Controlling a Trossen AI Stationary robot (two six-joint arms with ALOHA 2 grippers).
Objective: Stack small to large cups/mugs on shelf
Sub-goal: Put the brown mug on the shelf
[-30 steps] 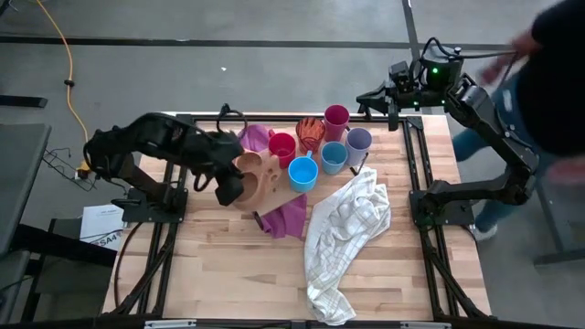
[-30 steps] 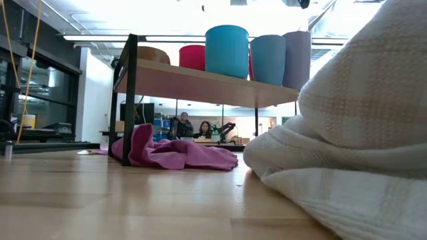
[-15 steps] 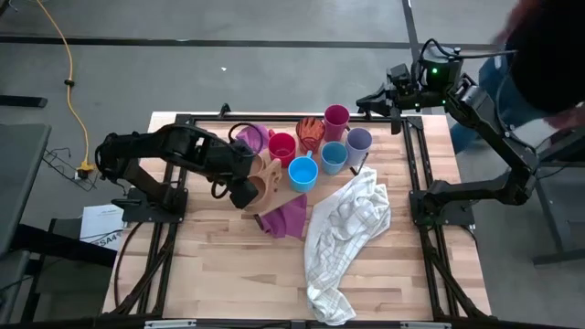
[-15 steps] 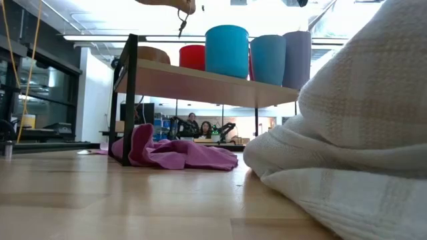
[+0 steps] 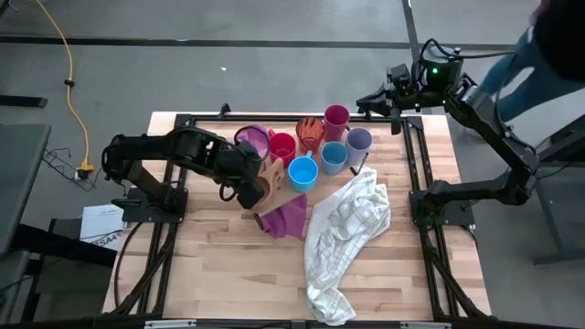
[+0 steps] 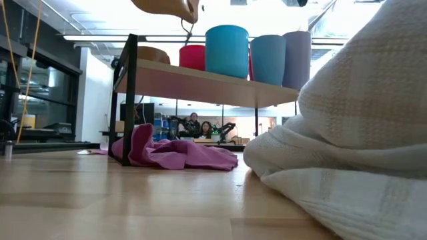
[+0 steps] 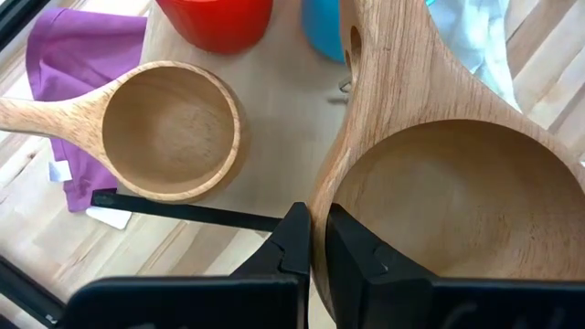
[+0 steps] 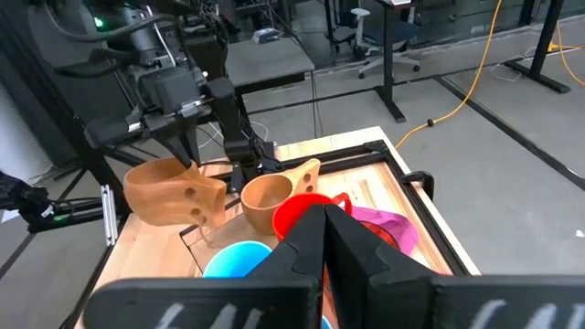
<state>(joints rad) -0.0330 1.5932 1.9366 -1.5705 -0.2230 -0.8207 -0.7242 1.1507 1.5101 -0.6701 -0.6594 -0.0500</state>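
My left gripper (image 5: 245, 190) is shut on a tan wooden handled cup (image 7: 439, 201) and holds it above the shelf (image 6: 200, 83); in the low view the cup's underside (image 6: 163, 7) shows at the top edge. A smaller tan handled cup (image 7: 169, 128) stands on the shelf board beside a red cup (image 7: 219, 18). Farther along stand two blue cups (image 5: 303, 172) (image 5: 334, 157), a lavender tumbler (image 5: 358, 140), a magenta tumbler (image 5: 336, 117) and a red mug (image 5: 311, 133). My right gripper (image 8: 324, 242) waits shut, high over the table's far right corner. My left gripper pinches the larger tan cup's rim (image 7: 320, 228), next to its handle (image 7: 384, 64). One finger (image 7: 352, 251) is inside the bowl and the other (image 7: 292, 239) outside. The fingers slant steeply down from above. The cup hangs clear of the shelf, mouth upward.
A purple cloth (image 5: 285, 217) lies under and in front of the shelf, with more of it (image 5: 254, 137) behind. A white checked towel (image 5: 347, 228) is heaped on the table's near right and fills the low view's right side. A person (image 5: 548, 64) stands beyond the right edge.
My left gripper has carried the tan cup toward the table's right and down toward the shelf, rolling it a little. The cup's underside has come into the low view from above. The person at the right has shifted.
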